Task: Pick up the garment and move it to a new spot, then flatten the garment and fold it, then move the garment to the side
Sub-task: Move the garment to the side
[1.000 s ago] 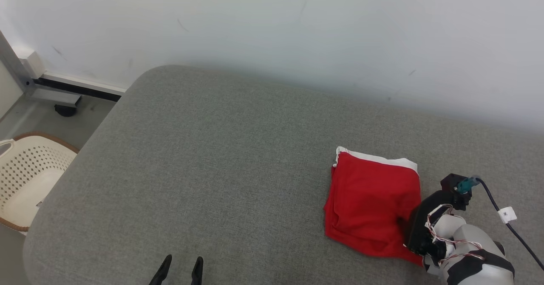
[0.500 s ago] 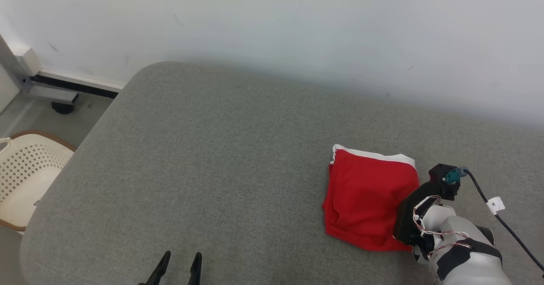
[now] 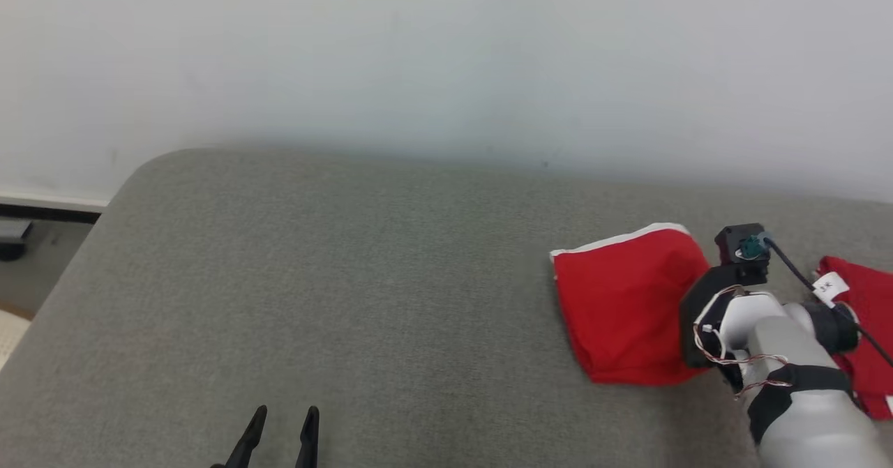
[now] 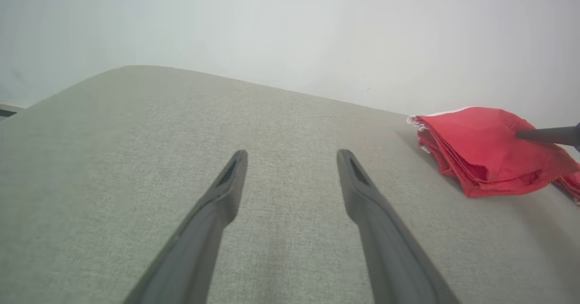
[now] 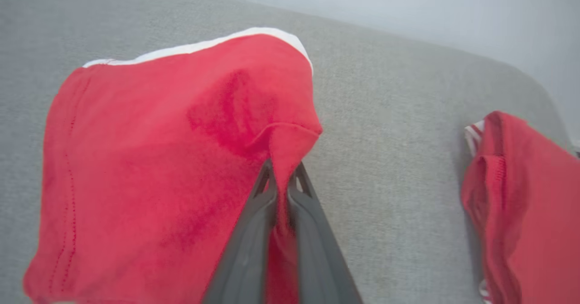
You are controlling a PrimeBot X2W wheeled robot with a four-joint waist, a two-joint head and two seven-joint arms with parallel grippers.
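Grey bench [image 3: 349,280], white wall [image 3: 418,49]: folding done, we judge; our right fingers [image 5: 253,231] pinch the red garment [image 3: 628,307], sideways move under way; left fingers [image 4: 226,190] spread.

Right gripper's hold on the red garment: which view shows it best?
The right wrist view: the right gripper is shut on a fold of the red garment. The head view sees it from behind, its tips hidden; the left wrist view shows one finger.
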